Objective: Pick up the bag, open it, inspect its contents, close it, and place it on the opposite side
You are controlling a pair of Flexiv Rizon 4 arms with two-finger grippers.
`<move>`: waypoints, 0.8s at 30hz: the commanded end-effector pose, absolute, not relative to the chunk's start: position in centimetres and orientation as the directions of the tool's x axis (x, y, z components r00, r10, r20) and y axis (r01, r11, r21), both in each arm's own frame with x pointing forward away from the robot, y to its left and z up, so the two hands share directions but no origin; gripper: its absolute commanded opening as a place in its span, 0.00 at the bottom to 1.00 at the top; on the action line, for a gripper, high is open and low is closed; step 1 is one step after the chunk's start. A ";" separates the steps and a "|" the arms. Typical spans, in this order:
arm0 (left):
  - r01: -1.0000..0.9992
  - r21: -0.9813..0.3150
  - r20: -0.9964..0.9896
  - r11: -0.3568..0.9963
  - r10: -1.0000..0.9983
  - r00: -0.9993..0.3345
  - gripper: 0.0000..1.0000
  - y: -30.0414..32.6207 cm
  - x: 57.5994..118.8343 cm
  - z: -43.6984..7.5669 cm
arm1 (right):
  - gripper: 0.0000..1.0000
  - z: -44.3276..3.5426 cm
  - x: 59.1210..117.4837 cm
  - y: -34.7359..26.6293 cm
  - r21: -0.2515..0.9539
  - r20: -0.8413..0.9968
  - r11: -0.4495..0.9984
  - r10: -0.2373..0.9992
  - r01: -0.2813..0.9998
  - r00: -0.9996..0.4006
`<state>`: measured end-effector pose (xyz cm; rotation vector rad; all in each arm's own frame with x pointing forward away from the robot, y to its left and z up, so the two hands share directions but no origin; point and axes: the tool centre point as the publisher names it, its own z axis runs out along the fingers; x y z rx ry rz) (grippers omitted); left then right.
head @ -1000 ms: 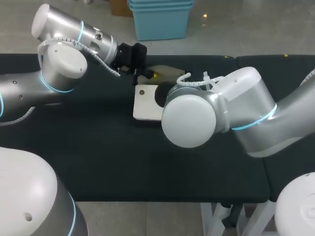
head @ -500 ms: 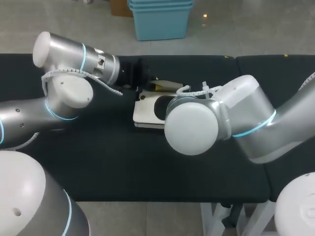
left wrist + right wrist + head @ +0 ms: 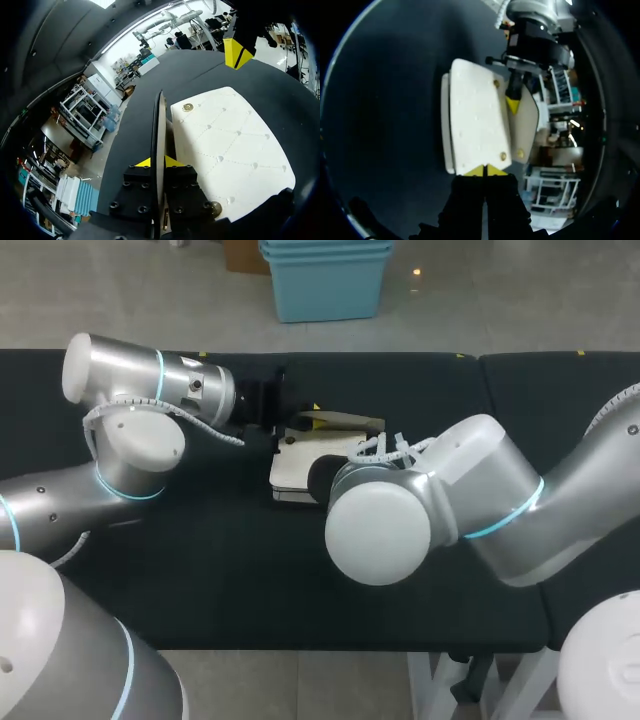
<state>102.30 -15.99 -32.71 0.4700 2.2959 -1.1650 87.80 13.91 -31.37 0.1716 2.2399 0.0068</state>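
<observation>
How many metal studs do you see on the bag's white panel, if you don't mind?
2. One stud sits beside the left gripper; the other stud is at the white panel's far corner, near the right gripper. Others may be hidden.

Silver-grey left arm (image 3: 120, 375) and right arm (image 3: 500, 495), white domed joint caps, thin cyan rings, coiled white wrist cables; black left claw (image 3: 158, 162) and right claw (image 3: 484, 171) (yellow-tipped, bolt-studded).

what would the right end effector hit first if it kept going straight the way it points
The white bag: its near edge lies right ahead of the right end effector, nothing between. Depth is unclear, so it may already be touching.
</observation>
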 end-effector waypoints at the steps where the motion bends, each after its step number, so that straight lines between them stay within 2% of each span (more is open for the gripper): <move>1: 0.528 -0.649 -0.590 0.547 0.076 -0.804 0.00 -16.1 103.1 -32.9 | 0.00 -32.3 87.4 14.2 0.062 -0.792 0.990 0.126 0.127 -0.598; 2: 0.528 -0.649 -0.590 0.548 0.075 -0.804 0.00 -16.1 103.2 -33.0 | 0.02 -32.4 87.2 14.2 0.053 -0.793 0.990 0.122 0.131 -0.597; 4: 0.523 -0.650 -0.588 0.551 0.072 -0.806 0.00 -16.1 103.4 -33.2 | 0.30 -32.4 86.9 14.2 0.052 -0.793 0.989 0.124 0.136 -0.597; 6: 0.511 -0.656 -0.579 0.555 0.065 -0.813 0.00 -16.0 103.6 -33.4 | 0.42 -32.4 86.5 14.1 0.054 -0.795 0.988 0.131 0.146 -0.592; 16: 0.495 -0.664 -0.563 0.560 0.061 -0.824 0.00 -15.9 104.1 -33.8 | 0.43 -34.0 85.9 15.4 0.094 -0.811 0.991 0.133 0.098 -0.570; 24: 0.492 -0.667 -0.557 0.559 0.064 -0.828 0.00 -15.8 104.4 -33.8 | 0.35 -36.0 87.5 16.0 0.079 -0.798 0.993 0.118 0.091 -0.591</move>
